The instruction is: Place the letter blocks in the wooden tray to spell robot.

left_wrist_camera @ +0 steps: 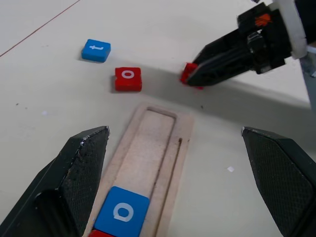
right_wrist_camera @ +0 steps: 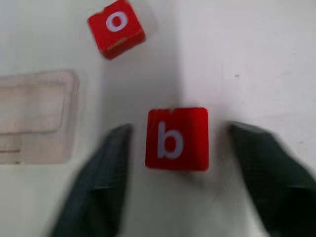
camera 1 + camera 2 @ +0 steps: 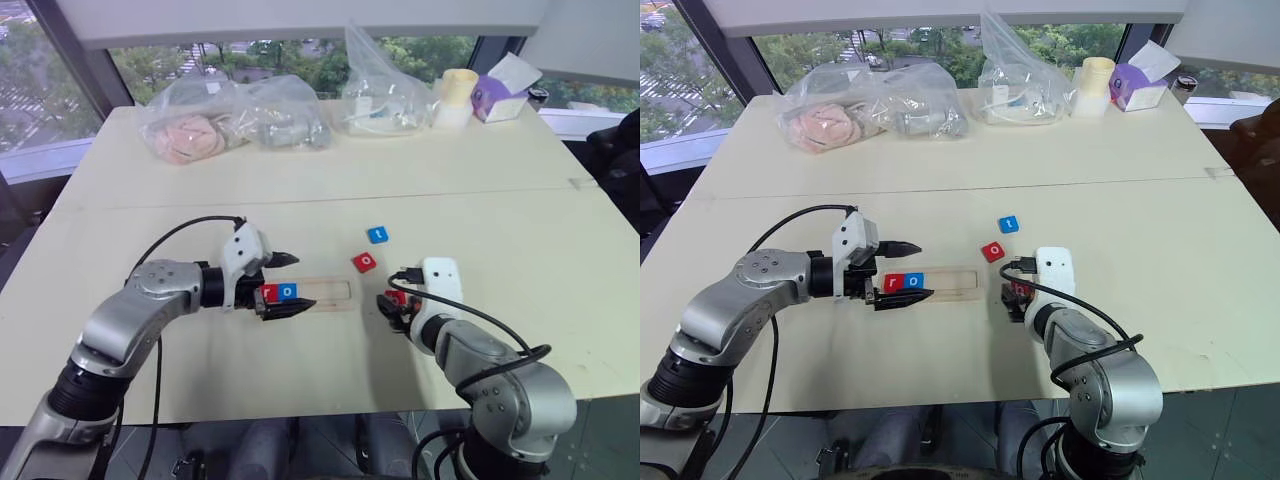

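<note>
Two claws gaping open: right claw point(image 2: 173, 173) straddling red b block point(image 2: 176, 139) on tabletop point(image 3: 500, 200), left claw point(image 3: 282, 283) hovering over wooden tray point(image 3: 335, 292).

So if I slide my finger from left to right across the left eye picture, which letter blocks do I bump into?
Red r block → blue o block, both in the wooden tray → red o block → blue t block → red b block.

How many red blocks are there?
3. One sits in the wooden tray at its left end, one with an o lies on the table beyond the tray, and one with a b lies between the right gripper's fingers.
</note>
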